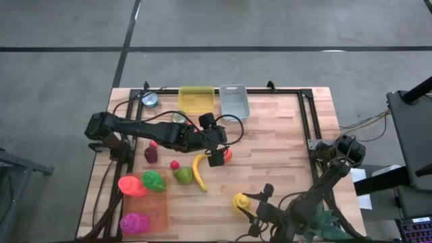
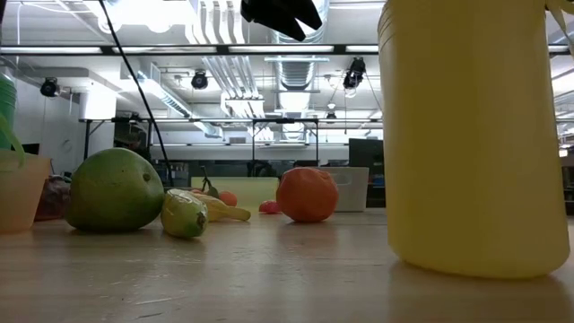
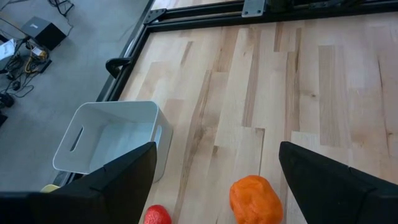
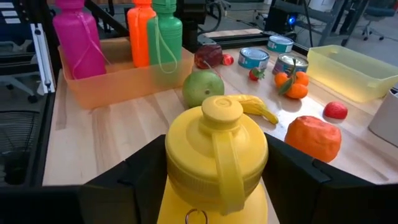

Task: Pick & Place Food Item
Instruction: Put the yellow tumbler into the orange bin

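- Now you're holding the left arm still: left gripper [image 3: 216,163] hangs spread wide above the orange fruit [image 3: 255,199], at 2 o'clock from the banana [image 1: 199,174].
- Next, move the yellow bottle toward the tray with the right gripper.
- Fruit is nearly round, with no clear long axis or heading.
- Right gripper [image 4: 216,163] straddles the yellow bottle [image 1: 240,200]; you can't tell whether it's clamped.

A yellow bottle [image 4: 216,155] near the table's front; behind it an orange fruit [image 4: 313,138], green pear [image 4: 202,88], yellow banana [image 4: 254,107]; pink, orange and green bottles [image 4: 76,38] in an orange tray [image 4: 118,79].
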You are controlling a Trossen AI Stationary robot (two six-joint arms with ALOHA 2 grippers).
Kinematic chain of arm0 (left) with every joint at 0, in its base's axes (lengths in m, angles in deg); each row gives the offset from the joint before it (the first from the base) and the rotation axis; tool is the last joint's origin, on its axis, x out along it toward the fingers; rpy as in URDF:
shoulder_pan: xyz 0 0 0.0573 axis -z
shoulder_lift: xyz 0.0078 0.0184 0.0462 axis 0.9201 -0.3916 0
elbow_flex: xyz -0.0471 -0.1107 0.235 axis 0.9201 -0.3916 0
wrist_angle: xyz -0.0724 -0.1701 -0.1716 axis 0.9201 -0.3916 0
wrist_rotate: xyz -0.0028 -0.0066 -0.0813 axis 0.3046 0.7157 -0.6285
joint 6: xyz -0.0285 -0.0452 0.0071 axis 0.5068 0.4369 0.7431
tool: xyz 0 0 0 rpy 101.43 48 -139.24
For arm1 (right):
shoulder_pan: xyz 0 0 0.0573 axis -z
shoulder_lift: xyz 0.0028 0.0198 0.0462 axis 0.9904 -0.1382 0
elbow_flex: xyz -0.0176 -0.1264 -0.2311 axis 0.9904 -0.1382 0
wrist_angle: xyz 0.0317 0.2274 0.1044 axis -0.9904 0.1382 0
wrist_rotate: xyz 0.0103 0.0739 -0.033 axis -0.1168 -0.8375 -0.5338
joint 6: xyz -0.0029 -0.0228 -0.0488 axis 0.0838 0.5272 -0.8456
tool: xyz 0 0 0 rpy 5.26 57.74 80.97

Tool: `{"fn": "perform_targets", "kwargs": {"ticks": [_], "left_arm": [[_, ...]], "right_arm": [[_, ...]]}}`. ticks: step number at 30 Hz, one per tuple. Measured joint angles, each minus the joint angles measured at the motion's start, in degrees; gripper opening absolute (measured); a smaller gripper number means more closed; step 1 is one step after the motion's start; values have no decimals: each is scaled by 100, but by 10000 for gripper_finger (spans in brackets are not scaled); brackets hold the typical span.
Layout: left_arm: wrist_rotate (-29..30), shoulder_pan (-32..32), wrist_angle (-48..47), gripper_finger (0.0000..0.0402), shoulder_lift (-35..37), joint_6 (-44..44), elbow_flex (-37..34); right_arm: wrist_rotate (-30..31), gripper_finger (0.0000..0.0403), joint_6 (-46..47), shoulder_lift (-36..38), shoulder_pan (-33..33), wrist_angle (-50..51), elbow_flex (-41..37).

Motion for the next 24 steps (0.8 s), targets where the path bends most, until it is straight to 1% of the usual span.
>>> {"fn": "perform_targets", "kwargs": {"ticks": [3, 7, 10, 16, 24], "left_arm": [[0, 0, 2, 342, 0, -1, 0], [0, 0, 2, 342, 0, -2, 0], [0, 0, 1, 342, 0, -2, 0], [0, 0, 2, 342, 0, -2, 0], [0, 0, 0, 342, 0, -2, 0]], "right_arm": [[-7, 219, -330, 0, 14, -335, 0], [-115, 220, -1168, 0, 96, -1150, 11], [-404, 220, -1529, 2, 217, -1470, 85], [-1061, 220, -1661, 4, 543, -1566, 198], [-1761, 221, -2693, 4, 874, -2448, 199]]}}
